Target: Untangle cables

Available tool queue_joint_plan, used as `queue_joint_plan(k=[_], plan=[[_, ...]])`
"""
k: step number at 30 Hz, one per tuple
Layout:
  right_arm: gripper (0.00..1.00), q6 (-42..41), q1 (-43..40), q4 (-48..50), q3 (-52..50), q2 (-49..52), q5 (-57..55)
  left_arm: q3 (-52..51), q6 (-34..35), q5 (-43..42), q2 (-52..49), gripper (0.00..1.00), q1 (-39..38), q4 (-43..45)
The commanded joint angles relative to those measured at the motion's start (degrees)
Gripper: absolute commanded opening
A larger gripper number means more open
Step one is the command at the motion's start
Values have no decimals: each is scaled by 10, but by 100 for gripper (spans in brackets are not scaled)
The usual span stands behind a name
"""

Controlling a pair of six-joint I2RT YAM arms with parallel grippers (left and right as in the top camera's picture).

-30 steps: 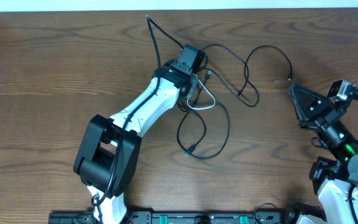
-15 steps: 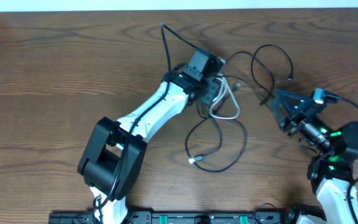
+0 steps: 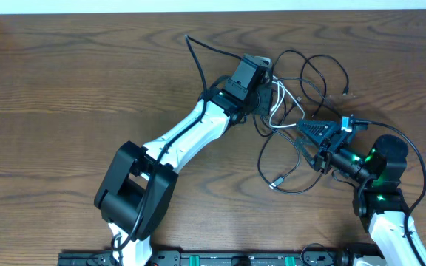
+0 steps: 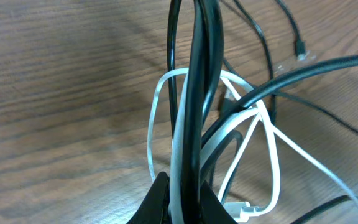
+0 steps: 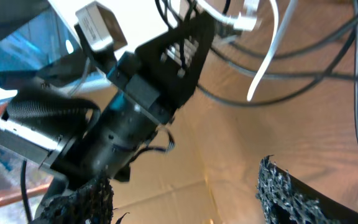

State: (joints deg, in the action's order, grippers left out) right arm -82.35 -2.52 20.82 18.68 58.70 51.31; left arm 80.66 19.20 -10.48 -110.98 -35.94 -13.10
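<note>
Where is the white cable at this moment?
Overhead, the white cable loops within the black cables right of centre, held by the left gripper, the right gripper close beside it.

Cables [image 4: 197,93] glossy black, white plastic; table [image 3: 65,111] matt wood grain.

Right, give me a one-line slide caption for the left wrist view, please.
Left gripper clamps a bundle of black cables and a looping white cable over the wooden table.
</note>
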Motion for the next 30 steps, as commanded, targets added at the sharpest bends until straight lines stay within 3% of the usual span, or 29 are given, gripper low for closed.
queue_joint_plan(k=[1,3,11,30], plan=[[73,46,4,0,4,-3,-52,2,60,-38,37,8,3,-3],[73,62,4,-1,4,-3,-75,2,90,-63,48,8,3,-9],[72,61,4,0,4,-3,-136,2,90,-95,63,8,-5,-19],[70,49,4,66,4,1,-179,2,92,-101,63,8,-72,-26]])
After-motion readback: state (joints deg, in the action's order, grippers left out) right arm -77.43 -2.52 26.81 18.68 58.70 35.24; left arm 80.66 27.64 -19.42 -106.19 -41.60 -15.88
